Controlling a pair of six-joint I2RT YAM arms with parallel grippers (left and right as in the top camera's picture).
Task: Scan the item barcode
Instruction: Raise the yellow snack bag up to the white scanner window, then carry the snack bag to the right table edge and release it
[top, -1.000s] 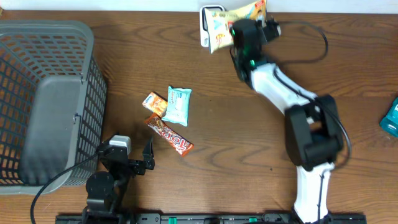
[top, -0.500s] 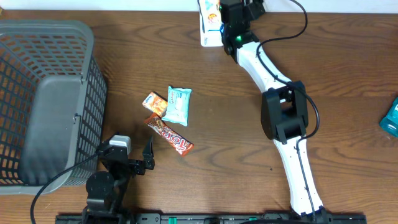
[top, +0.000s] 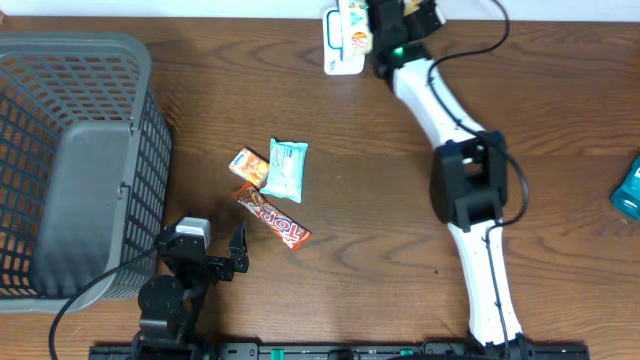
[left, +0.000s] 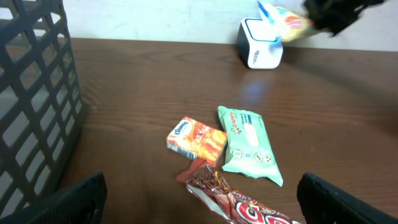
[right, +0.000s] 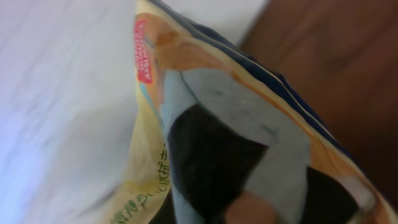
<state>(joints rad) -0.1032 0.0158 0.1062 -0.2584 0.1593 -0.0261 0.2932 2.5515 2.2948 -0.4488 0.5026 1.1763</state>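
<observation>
Overhead: right jaws pinch the snack packet (top: 355, 20) over the scanner (top: 338, 62), at the far bench edge.
Left wrist: left jaws spread wide; snack packet (left: 287, 20) just above scanner (left: 258, 46).
Right wrist: snack packet (right: 217, 112) fills view, close up.

Grey mesh basket (top: 80, 60), brown wood-grain table (top: 400, 200), mint pack (top: 286, 168), orange box (top: 249, 165), white scanner (top: 338, 62), yellow-blue packet (top: 353, 22).
</observation>
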